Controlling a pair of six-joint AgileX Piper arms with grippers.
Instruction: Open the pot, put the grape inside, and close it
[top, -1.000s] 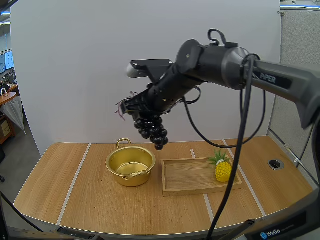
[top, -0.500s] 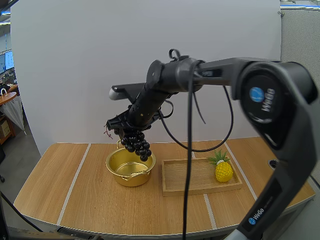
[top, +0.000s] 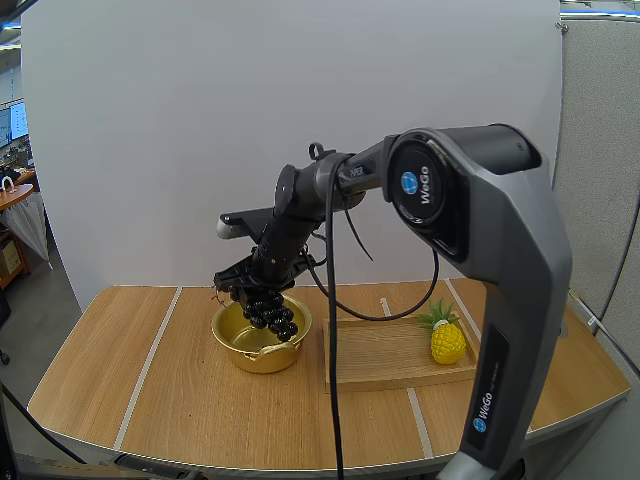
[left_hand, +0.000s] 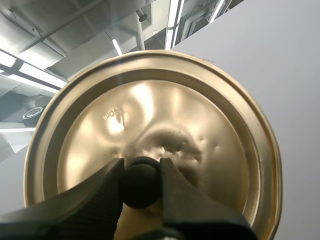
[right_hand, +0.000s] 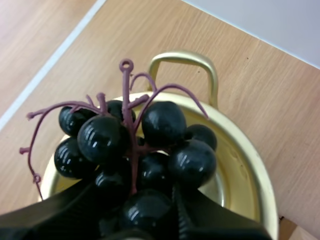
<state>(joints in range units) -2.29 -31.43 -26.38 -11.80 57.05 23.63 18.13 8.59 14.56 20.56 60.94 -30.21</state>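
- Since a second ago the right arm has been swinging left and down. The grapes (top: 272, 312), which were hanging high between pot and tray, are now hanging over the open mouth of the pot (top: 232, 338), with the lowest berries at about rim level.
- The right gripper (top: 252, 290) is clamping the grapes at the upper end of the bunch. In the right wrist view its fingers (right_hand: 60, 210) are pinching the near berries, and the purple stalks are sticking out toward the pot's loop handle (right_hand: 182, 62).
- The pot is sitting uncovered on the bench (top: 170, 400), toward the rear edge and left of centre, in the same place as before.
- The left gripper (left_hand: 141, 176) is grasping the black knob (left_hand: 141, 187) of the gold lid (left_hand: 190, 120), with one finger pressing each side of it.
- The wooden tray (top: 375, 368) is lying just beside the pot on its right. A toy pineapple (top: 446, 342) is standing at the tray's right end.
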